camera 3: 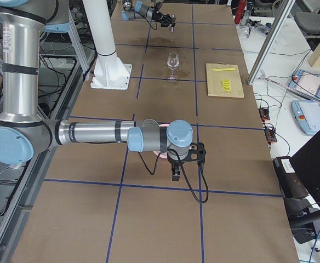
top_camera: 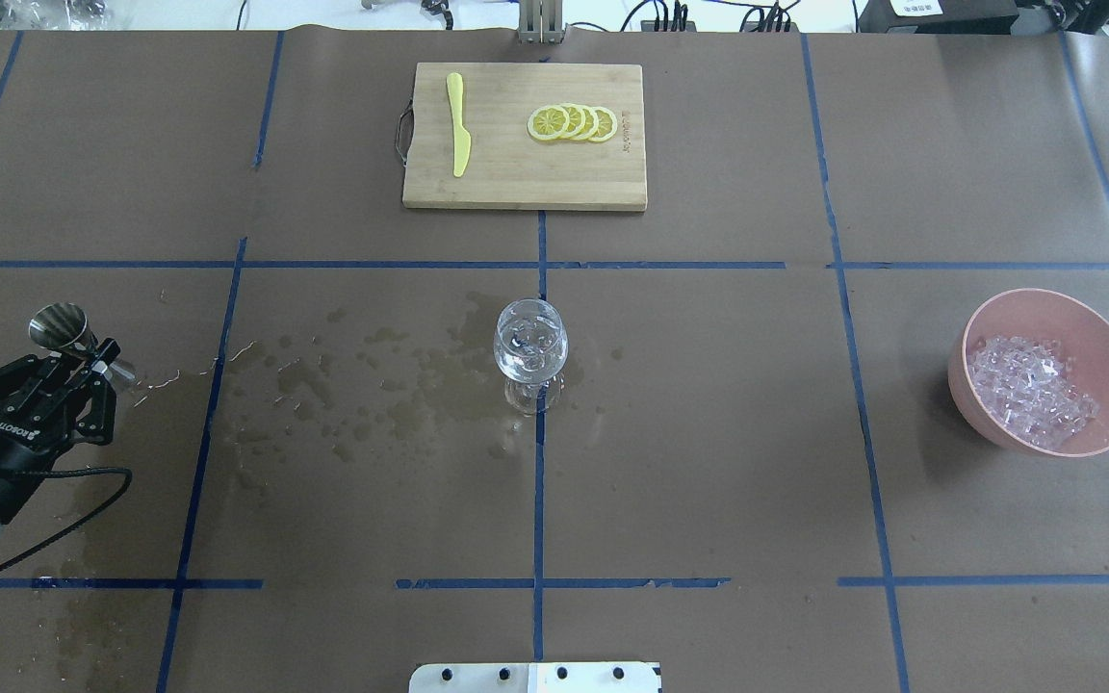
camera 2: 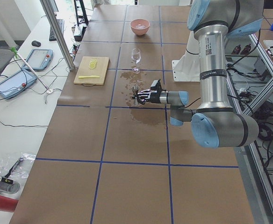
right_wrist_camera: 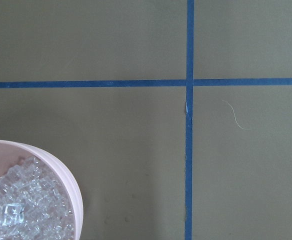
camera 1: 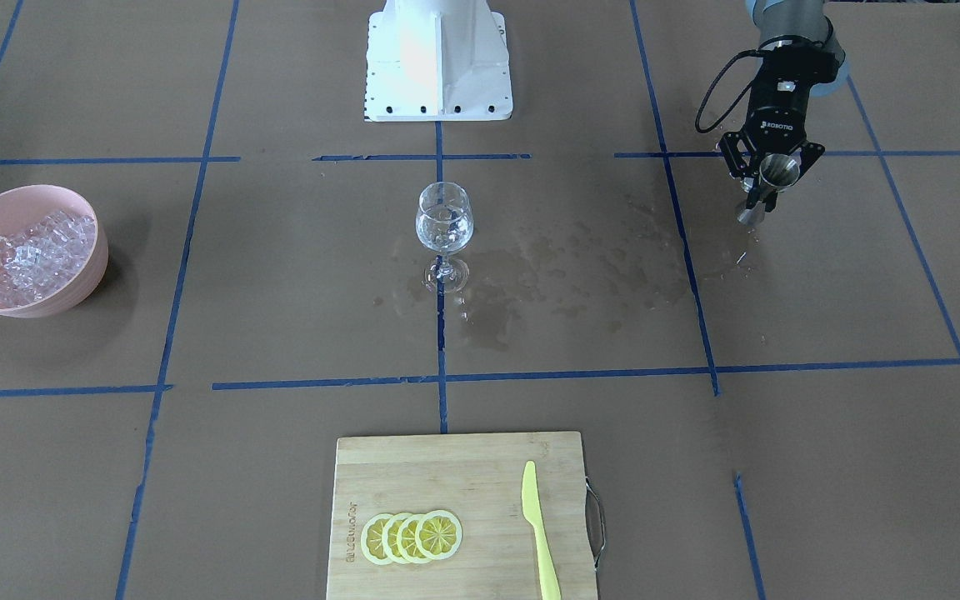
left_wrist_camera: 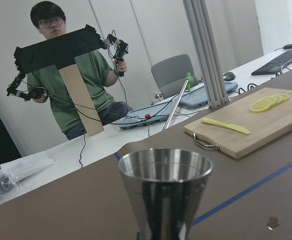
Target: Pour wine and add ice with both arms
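light: bright, even, from above | glare: blown-out white on base (camera 1: pixel 426 50) | shadows: soft, short, beside bowl (top_camera: pixel 961 375) | focus: sharp throughout; bright sheen on cup (left_wrist_camera: pixel 165 200) | tint: greenish in right wrist view

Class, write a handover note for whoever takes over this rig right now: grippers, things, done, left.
Left gripper: shut on a steel jigger, away from the glass.
Right gripper: hangs beside the pink bowl; wide open.
The glass, mid-table, holds clear liquid, likely the wine; spill marks beside it.
Ice heaped in the bowl.
Done: pouring, apparently. Left: ice into the glass.
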`<state>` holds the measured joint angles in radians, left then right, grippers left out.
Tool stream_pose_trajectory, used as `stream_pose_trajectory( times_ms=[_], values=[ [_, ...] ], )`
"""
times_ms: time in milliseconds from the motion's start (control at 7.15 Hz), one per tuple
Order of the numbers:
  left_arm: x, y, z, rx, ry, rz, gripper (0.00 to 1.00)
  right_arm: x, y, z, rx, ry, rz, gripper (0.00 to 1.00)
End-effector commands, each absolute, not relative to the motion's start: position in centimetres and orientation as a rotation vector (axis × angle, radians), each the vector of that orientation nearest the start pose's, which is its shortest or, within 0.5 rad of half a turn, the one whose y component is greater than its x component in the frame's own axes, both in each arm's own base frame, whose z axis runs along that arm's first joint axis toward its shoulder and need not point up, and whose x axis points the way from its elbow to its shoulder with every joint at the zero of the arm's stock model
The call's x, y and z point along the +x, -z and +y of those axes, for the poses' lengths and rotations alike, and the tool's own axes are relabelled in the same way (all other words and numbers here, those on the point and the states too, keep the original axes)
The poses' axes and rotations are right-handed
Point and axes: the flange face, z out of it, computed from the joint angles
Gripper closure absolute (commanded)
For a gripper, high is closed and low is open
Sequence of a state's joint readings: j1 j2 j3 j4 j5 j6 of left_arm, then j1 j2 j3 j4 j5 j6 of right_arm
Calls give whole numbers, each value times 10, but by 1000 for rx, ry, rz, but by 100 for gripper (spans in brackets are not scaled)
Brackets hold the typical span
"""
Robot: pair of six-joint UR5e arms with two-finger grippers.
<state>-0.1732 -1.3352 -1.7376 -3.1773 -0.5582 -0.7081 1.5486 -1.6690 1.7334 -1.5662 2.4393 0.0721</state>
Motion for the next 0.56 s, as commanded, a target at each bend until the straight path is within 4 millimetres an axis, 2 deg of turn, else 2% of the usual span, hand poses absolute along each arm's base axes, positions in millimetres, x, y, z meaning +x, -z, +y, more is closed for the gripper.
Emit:
stream_pose_trajectory(
  times_ms=[0,140,280,420],
  values=[
    [312,-540,-275,1249,377,883,100,47,-617,-455,25,-18,-872,0],
    [318,-553,-269,1228,363,884,100,47,-617,-454,25,-17,-872,0],
    [338,-543,-263,1218,361,922,100,47,-615,-455,29,-16,-872,0],
    [354,-560,-258,1208,327,900,100,47,-613,-455,33,-13,-872,0]
  ],
)
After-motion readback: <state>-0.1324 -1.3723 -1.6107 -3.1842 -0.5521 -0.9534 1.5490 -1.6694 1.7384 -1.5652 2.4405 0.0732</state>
